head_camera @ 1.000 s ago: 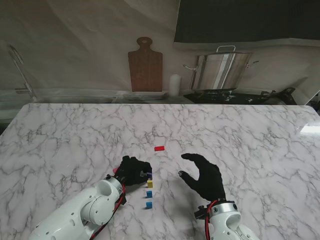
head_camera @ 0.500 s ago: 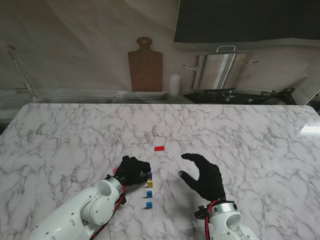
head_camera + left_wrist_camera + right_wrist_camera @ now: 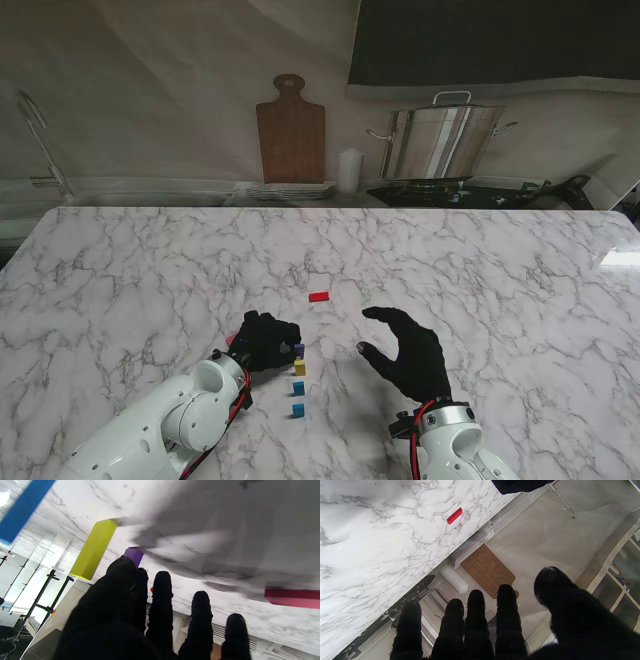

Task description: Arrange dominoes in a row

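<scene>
Dominoes on the marble table (image 3: pixel 150 260), low centre of frame: our left hand (image 3: pixel 262 340) rests part open by the purple domino (image 3: pixel 299 351) beside yellow (image 3: pixel 299 368) and two blues (image 3: pixel 298 388); our right hand (image 3: pixel 410 352) hovers spread wide, holding nothing; red domino (image 3: pixel 319 296) lies mid-frame.

Even bright light; left wrist view blurred, dark shadows on marble
</scene>
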`<state>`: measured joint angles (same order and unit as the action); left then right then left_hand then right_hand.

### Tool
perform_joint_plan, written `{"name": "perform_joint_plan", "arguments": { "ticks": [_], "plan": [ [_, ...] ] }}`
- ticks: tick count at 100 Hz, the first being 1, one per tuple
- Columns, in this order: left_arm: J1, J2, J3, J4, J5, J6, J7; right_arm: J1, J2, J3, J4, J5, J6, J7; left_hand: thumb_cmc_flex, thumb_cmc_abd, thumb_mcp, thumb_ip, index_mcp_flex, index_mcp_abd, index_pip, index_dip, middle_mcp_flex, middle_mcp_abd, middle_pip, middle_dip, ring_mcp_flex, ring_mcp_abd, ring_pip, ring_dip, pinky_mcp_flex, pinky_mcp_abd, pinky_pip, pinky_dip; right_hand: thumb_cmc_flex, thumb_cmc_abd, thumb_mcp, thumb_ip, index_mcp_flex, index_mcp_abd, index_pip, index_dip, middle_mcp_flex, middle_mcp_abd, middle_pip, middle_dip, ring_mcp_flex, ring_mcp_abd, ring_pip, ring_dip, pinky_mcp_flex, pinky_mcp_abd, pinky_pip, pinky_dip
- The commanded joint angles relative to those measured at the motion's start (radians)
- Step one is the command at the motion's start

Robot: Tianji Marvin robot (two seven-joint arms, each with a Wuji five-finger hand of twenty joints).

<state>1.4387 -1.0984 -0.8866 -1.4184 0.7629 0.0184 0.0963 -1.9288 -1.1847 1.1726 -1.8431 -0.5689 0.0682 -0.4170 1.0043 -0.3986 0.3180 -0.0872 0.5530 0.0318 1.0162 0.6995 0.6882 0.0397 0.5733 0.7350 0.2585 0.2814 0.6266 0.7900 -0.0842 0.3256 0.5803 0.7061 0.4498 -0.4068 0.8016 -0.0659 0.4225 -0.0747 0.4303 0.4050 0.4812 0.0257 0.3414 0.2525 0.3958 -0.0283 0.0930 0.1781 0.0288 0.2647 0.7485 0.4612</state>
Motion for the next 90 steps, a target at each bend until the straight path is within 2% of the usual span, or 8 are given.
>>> {"name": "perform_joint_plan", "arguments": {
  "ticks": [1,40,61,67,70,90],
  "plan": [
    [-0.002,-0.004,0.004,0.006,0.004,-0.002,-0.003,-0.006,-0.001,0.001,-0.003,0.001,0.005,0.003,0.012,-0.026,0.011,0.023,-0.006,-0.019,0.103,-0.029,0.01,-0.009,0.015,0.024,-0.017,0.016,0.014,0.012,-0.017,0.0,-0.012,0.03,-0.006,0.013,0.004,0.022,0.008,0.007,0.003,0.014,0.008,0.002,0.013,0.005,-0.005,-0.004,0.009,0.008,0.0,-0.001,0.01,0.014],
    [-0.01,-0.007,0.019,0.021,0.008,0.006,0.012,-0.006,-0.001,0.002,-0.004,0.001,0.005,0.003,0.014,-0.031,0.011,0.021,0.003,-0.019,0.122,-0.074,0.015,-0.011,0.011,0.03,-0.013,0.016,0.017,0.012,-0.014,0.002,-0.004,0.028,-0.005,0.012,0.005,0.022,0.009,0.006,0.003,0.014,0.007,0.003,0.012,0.005,-0.004,-0.005,0.009,0.008,0.0,0.0,0.01,0.014],
    [-0.006,-0.006,0.016,0.013,0.002,0.014,0.001,-0.006,-0.001,0.003,-0.004,0.002,0.004,0.005,0.01,-0.035,0.014,0.023,-0.029,-0.005,0.118,-0.068,-0.017,0.0,0.007,0.017,-0.025,0.018,0.015,0.011,-0.015,-0.001,-0.003,0.024,-0.005,0.011,0.005,0.022,0.009,0.007,0.003,0.014,0.008,0.002,0.012,0.005,-0.002,-0.004,0.01,0.008,0.0,0.0,0.01,0.014],
    [-0.006,-0.005,0.015,0.011,0.002,0.014,-0.002,-0.006,-0.001,0.003,-0.004,0.002,0.004,0.005,0.009,-0.036,0.015,0.024,-0.035,0.0,0.109,-0.064,-0.023,0.003,0.008,0.012,-0.027,0.018,0.015,0.011,-0.016,0.0,-0.004,0.023,-0.005,0.011,0.005,0.022,0.01,0.008,0.003,0.014,0.008,0.003,0.013,0.005,-0.003,-0.004,0.01,0.008,0.0,0.0,0.01,0.014],
    [-0.006,-0.005,0.015,0.011,0.001,0.013,-0.003,-0.006,-0.001,0.003,-0.004,0.001,0.004,0.005,0.002,-0.04,0.028,0.022,-0.03,0.003,0.07,-0.033,-0.031,0.005,0.025,-0.015,-0.029,0.019,0.014,0.011,-0.015,0.0,-0.005,0.017,-0.005,0.01,0.005,0.022,0.01,0.007,0.003,0.014,0.008,0.002,0.013,0.005,-0.003,-0.003,0.01,0.008,0.001,0.0,0.01,0.014],
    [-0.005,-0.004,0.013,0.009,0.001,0.011,-0.008,-0.006,-0.001,0.003,-0.004,0.001,0.005,0.006,0.002,-0.041,0.029,0.019,-0.028,0.015,-0.024,-0.034,-0.048,0.008,0.027,-0.041,-0.035,0.02,0.01,0.009,-0.016,-0.003,-0.009,0.013,-0.005,0.01,0.005,0.022,0.009,0.007,0.003,0.014,0.008,0.003,0.012,0.005,-0.003,-0.004,0.009,0.008,0.0,0.001,0.01,0.014]
  ]
}}
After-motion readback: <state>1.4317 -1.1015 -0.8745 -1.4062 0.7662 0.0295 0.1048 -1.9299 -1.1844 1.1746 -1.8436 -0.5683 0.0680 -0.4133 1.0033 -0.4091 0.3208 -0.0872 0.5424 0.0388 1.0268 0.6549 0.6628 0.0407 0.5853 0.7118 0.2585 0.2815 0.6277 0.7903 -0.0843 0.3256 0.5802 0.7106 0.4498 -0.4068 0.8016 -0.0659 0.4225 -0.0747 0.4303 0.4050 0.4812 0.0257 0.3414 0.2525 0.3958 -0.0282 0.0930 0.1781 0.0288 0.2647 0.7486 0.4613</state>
